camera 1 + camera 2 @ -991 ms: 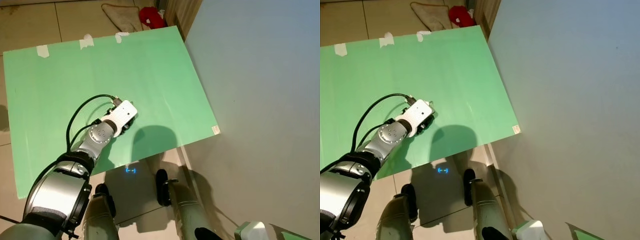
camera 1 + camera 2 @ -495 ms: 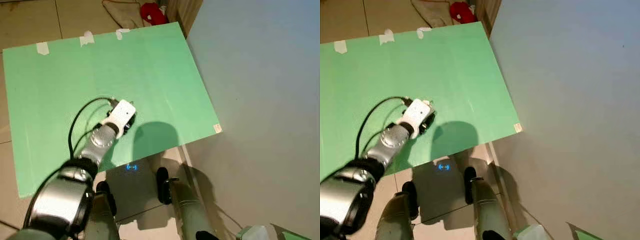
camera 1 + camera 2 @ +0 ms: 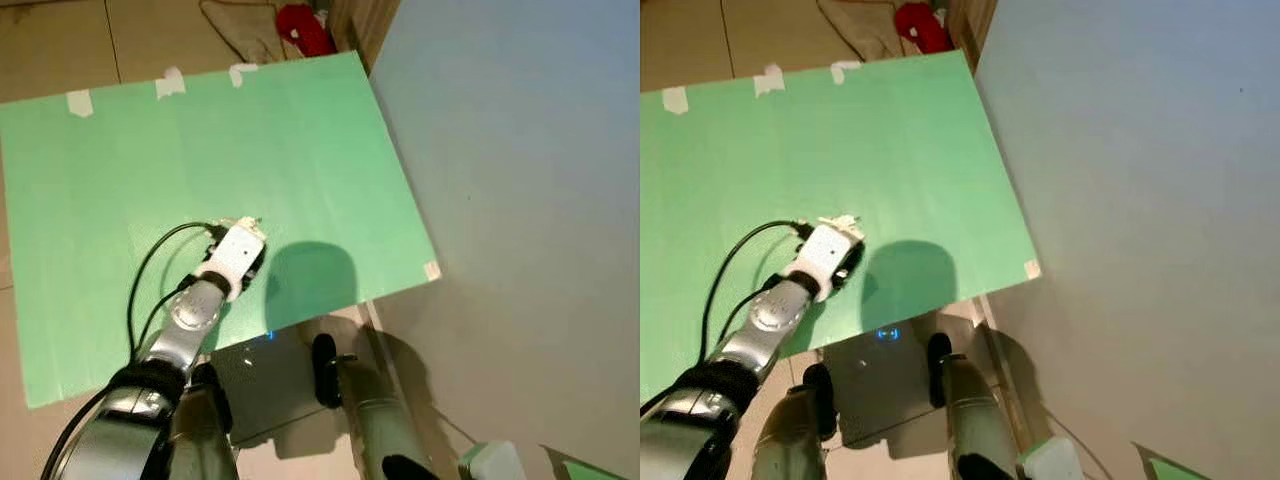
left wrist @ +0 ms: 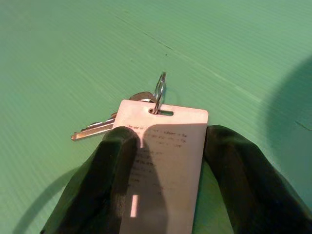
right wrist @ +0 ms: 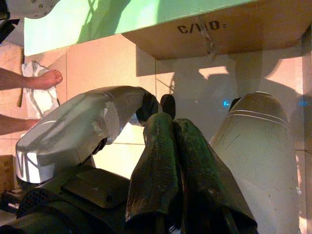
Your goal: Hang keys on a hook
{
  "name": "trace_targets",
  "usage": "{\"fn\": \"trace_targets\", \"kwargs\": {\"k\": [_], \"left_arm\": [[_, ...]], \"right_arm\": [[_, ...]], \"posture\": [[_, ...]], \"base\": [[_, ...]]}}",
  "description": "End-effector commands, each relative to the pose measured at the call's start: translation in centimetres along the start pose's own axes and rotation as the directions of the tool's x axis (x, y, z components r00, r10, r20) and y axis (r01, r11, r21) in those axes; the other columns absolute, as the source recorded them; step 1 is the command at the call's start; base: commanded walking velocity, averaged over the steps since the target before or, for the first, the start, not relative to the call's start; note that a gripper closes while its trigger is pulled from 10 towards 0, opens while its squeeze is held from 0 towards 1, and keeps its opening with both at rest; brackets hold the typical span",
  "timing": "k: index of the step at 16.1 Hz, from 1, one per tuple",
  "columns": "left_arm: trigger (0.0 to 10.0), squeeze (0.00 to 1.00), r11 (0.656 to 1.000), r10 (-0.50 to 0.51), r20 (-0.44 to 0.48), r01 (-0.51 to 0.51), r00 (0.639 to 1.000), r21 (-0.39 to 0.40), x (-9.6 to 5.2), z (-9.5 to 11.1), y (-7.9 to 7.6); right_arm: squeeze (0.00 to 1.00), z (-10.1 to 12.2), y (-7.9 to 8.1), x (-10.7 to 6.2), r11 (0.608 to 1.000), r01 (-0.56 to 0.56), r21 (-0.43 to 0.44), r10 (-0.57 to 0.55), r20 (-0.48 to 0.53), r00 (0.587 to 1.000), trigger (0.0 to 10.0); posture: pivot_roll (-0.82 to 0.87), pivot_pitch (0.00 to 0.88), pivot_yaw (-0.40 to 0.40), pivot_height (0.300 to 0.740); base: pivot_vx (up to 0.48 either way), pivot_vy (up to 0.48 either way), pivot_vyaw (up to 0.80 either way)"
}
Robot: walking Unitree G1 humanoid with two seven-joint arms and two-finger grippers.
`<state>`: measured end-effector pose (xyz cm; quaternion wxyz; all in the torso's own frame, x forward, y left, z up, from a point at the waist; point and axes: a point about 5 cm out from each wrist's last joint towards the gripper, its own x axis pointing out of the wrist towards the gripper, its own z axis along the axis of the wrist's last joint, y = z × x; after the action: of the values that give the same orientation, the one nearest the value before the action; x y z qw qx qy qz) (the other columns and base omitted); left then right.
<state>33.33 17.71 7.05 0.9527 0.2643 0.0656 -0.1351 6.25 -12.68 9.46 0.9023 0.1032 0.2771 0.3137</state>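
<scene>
Left gripper [image 4: 161, 161] is down on the green board [image 3: 300, 150], near its front edge, roughly midway along. Fingers [image 4: 109, 170] spread narrow, one on each long side of a white key tag [image 4: 163, 146]; they look to be closing on it, contact likely but not certain. The tag lies flat, its long axis running straight out along the fingers. At its far end a slot carries the key ring [image 4: 159, 90], standing on edge; the keys [image 4: 105, 126] fan sideways from the ring, flat on the board. The ring thus leads beyond the fingertips, good for presenting to a hook. Right gripper [image 5: 180, 161] hangs idle by the leg, fingers pressed together.
</scene>
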Motion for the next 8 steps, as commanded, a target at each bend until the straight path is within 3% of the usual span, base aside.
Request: {"fn": "trace_targets", "kwargs": {"k": [1, 6, 8], "left_arm": [[10.0, 0.00, 1.000, -0.022, -0.120, 0.021, 0.993, -0.014, -1.3, -2.7, -0.8], [10.0, 0.00, 0.996, 0.039, 0.061, -0.043, 0.997, 0.073, -0.3, 2.0, 2.0], [10.0, 0.00, 0.996, 0.031, 0.072, -0.036, 0.997, 0.076, -0.1, 2.5, 2.3]], "right_arm": [[0.00, -0.8, -0.2, -0.1, 1.000, -0.004, 0.024, 0.006, -0.047, 0.999, 10.0], [0.00, -0.8, -0.3, 0.0, 1.000, -0.006, 0.016, 0.007, -0.044, 0.999, 10.0], [0.00, -0.9, -0.3, -0.2, 1.000, -0.003, 0.018, 0.004, -0.048, 0.999, 10.0]], "posture": [[-0.39, 0.466, -0.163, 0.722], [-0.40, 0.448, -0.159, 0.722], [-0.40, 0.442, -0.155, 0.722]], "base": [[0.000, 0.000, 0.00], [0.000, 0.000, 0.00], [0.000, 0.000, 0.00]]}}
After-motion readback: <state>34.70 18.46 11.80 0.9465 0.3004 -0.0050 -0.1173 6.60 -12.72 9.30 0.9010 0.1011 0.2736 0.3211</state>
